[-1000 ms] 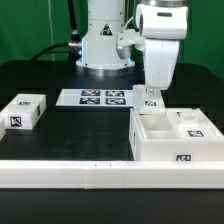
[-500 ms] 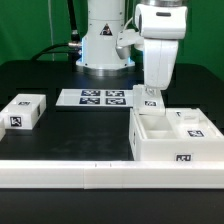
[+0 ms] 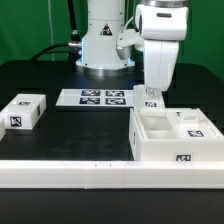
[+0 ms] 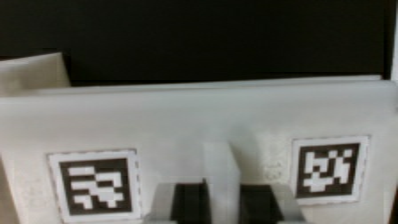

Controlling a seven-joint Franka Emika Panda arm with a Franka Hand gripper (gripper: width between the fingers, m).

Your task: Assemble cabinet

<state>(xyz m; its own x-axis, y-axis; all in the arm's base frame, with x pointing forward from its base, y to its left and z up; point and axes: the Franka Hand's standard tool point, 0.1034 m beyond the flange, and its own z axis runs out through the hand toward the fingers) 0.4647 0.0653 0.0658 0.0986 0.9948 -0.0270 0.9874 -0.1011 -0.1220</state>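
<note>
The cabinet (image 3: 170, 140) is a large white open box with tags at the exterior view's right. A small white tagged drawer block (image 3: 192, 123) lies inside it. Another white tagged block (image 3: 22, 111) lies on the table at the exterior view's left. My gripper (image 3: 150, 97) holds a separate white tagged panel at the cabinet's far wall near its left corner. In the wrist view the held panel (image 4: 196, 120) fills much of the picture with two tags on it. My gripper (image 4: 224, 190) has its two dark fingers (image 4: 191, 205) close on either side of the panel's thin raised handle, shut on it.
The marker board (image 3: 95, 97) lies flat in front of the robot base (image 3: 105, 45). A long white rail (image 3: 90, 172) runs along the front of the black table. The left block stands well apart from the cabinet.
</note>
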